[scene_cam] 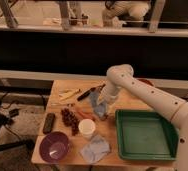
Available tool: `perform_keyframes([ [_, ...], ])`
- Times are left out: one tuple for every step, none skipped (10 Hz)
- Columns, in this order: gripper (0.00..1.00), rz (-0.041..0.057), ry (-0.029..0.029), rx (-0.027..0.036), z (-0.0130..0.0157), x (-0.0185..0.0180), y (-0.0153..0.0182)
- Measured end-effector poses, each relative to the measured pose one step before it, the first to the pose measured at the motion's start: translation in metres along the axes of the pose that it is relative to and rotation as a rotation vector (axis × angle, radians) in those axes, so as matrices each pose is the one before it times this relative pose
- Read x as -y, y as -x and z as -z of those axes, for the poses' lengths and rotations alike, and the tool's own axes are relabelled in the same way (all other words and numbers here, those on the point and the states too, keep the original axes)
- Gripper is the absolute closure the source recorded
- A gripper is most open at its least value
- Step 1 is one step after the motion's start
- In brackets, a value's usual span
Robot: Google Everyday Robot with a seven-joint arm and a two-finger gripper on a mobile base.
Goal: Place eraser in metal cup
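The gripper (101,107) hangs low over the middle of the wooden table (132,100), at the end of the white arm (152,97). Just under the fingers sits a blue-grey piece, likely the eraser (98,106); whether they pinch it I cannot tell. The white paper cup (87,128) stands below-left of them, the green tray (144,134) to their right.

The gripper (101,106) hangs low over mid worktop (132,100), hemmed by the white paper cup (87,128) and green tray (146,134).
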Motion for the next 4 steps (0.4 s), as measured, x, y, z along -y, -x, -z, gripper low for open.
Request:
perform_keyframes([
  [0.94, -0.00408, 0.00376, 0.0036, -0.00104, -0.00111, -0.00093],
  [0.94, -0.00491, 0.00222, 0.00368, -0.00094, -0.00033, -0.00134],
  [0.94, -0.00677, 0.00271, 0.00427, -0.00109, -0.00088, -0.00198],
  [0.94, -0.00326, 0.00251, 0.00178, -0.00084, -0.00056, -0.0011],
])
